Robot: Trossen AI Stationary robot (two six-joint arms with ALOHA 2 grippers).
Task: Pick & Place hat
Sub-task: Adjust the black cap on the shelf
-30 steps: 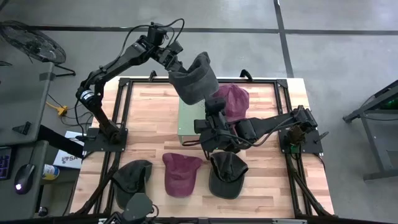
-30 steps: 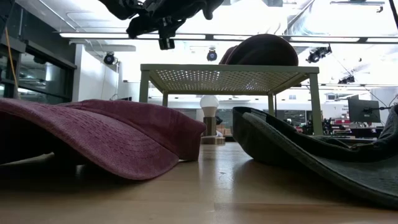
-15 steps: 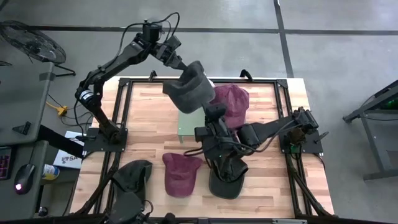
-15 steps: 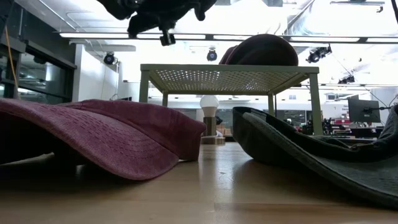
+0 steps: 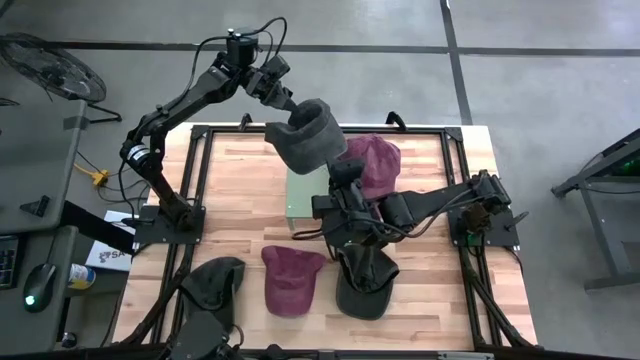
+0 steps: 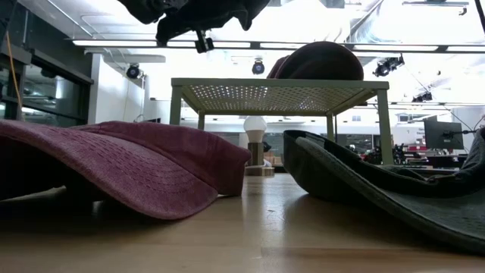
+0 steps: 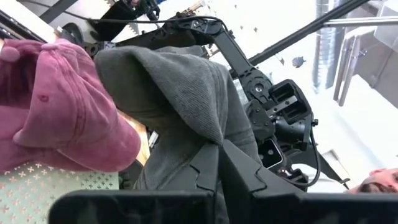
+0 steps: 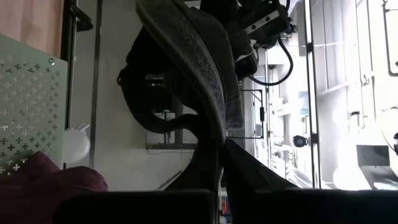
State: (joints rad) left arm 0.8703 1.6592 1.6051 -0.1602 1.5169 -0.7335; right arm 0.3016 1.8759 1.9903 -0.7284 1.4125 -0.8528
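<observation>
The left claw [image 5: 290, 108] was clamped on a grey hat [image 5: 308, 142], held in the air above the far edge of the green stand [image 5: 300, 200]. A maroon hat [image 5: 372, 160] lay on the stand's right part. The right claw [image 5: 345, 262] was clamped on a dark hat [image 5: 365, 280] high above the middle of the bench, its arm reaching leftward across the bench. Only the low view showed open space under the stand [image 6: 279, 95]. The left half of the bench had a dark hat and a maroon hat near its front edge.
</observation>
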